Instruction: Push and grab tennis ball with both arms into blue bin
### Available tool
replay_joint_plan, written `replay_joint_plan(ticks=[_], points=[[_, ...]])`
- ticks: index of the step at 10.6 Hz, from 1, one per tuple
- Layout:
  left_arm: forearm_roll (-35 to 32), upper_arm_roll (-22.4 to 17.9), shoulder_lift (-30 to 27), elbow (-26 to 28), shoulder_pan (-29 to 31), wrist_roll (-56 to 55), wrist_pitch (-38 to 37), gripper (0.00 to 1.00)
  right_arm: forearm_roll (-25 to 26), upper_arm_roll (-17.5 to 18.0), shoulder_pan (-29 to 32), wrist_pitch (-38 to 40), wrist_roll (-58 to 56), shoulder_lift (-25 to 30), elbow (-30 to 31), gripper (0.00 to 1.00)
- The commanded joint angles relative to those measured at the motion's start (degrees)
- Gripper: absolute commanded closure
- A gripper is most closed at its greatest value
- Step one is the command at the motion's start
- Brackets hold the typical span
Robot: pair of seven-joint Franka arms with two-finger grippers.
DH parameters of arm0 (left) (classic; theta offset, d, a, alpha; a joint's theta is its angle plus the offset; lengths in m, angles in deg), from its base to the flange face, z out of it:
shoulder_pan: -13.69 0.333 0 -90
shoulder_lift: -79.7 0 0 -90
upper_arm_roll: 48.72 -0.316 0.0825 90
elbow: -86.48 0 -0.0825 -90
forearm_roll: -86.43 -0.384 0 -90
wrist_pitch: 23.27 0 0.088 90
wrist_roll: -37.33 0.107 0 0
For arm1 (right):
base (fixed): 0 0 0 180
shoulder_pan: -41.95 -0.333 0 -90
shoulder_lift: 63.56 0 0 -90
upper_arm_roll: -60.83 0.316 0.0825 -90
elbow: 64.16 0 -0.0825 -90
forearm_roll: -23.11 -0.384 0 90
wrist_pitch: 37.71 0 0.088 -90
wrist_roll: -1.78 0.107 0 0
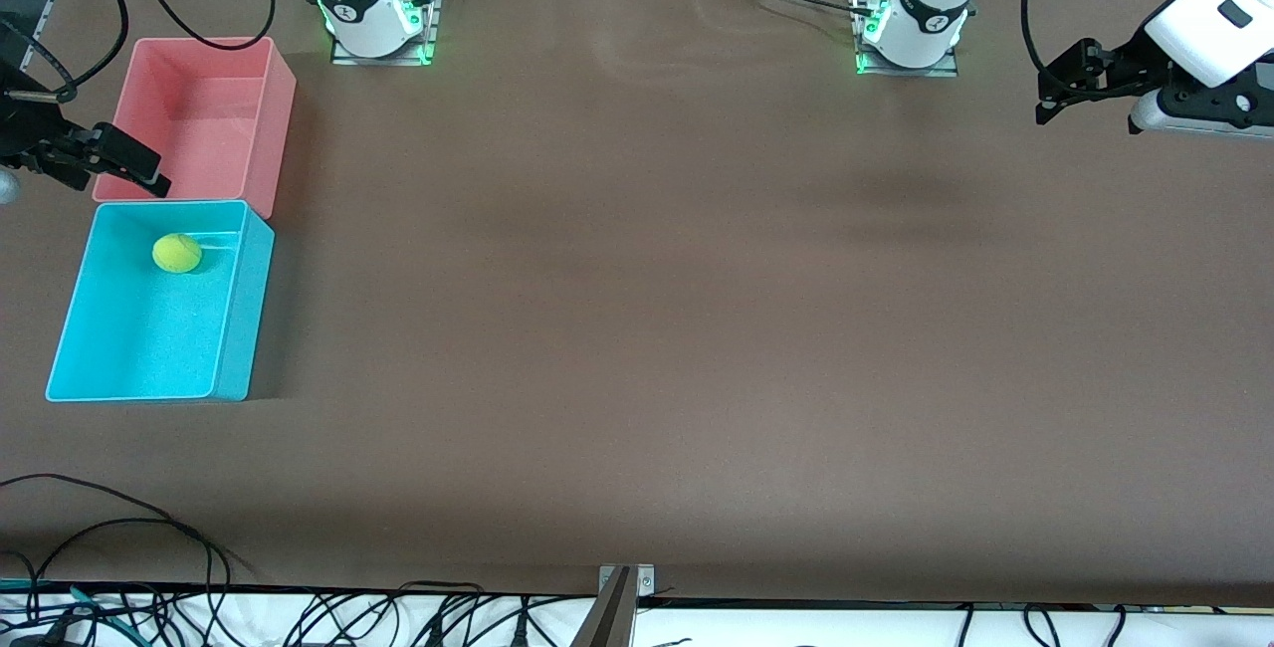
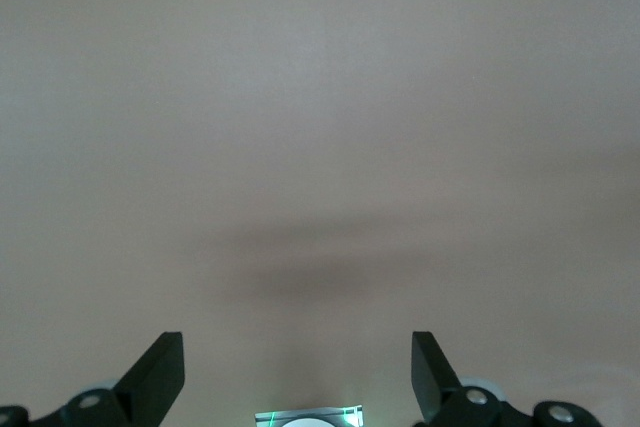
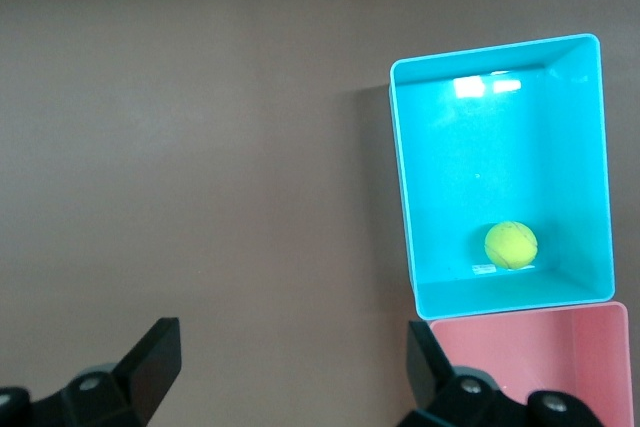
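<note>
I see the ball lying on the floor of the blue bin, in the part of the bin next to the pink bin and apart from both grippers. The pink bin sits just beside the blue one, farther from the front camera.

My right gripper hangs in the air over the edge of the pink bin at the right arm's end of the table. In the right wrist view its fingers are spread wide with nothing between them, and the ball shows below in the blue bin, close to the wall shared with the pink bin.

My left gripper is up over the table at the left arm's end, well apart from the bins. Its wrist view shows fingers wide apart over bare table, holding nothing.

The relation that matters: the ball is already inside the blue bin, below and just beside the right gripper, and the right arm is much the nearer. I judge the task done, with no grasp left to make; the next move only calls for keeping both arms clear.
</note>
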Motion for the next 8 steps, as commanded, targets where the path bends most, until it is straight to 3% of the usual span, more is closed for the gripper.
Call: replay_joint_plan(ticks=[1, 4, 8], points=[[-0.7, 0.1, 0.6, -1.8, -0.2, -0.5, -1.2, 0.0, -0.8, -0.1, 0.0, 1.0, -0.4, 0.2, -0.7, 0.0], [-0.7, 0.1, 0.6, -1.8, -0.2, -0.5, -1.2, 0.0, -0.5, -3.3, -3.4, 1.0, -0.4, 0.0, -0.9, 0.0], [-0.7, 0.1, 0.6, -1.8, -0.2, -0.5, -1.2, 0.0, -0.4, -3.9, -3.7, 1.1, -0.2, -0.1, -0.9, 0.0]])
